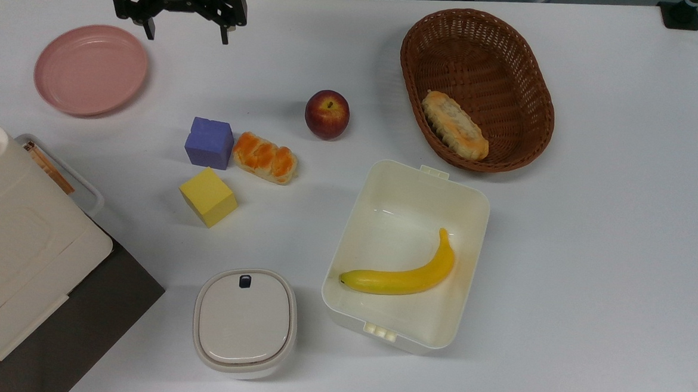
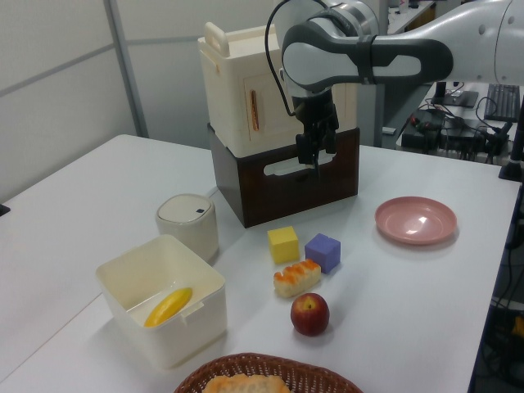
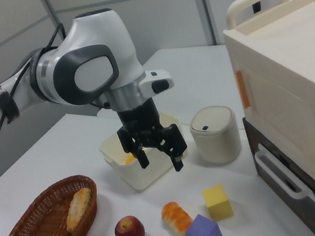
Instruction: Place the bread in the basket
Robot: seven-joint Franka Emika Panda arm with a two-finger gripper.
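woven wicker basket [image 1: 534, 80], glossy-topped bread [image 1: 265, 157], smooth plastic box [image 1: 474, 208], matt table [image 1: 610, 233].

bread [image 1: 265, 157] beside cube [image 1: 209, 142]; banana [image 1: 401, 274] in box [image 1: 385, 180].

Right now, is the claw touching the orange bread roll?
Apart. In the right view the gripper hangs open clear of the bread, with bare table between.
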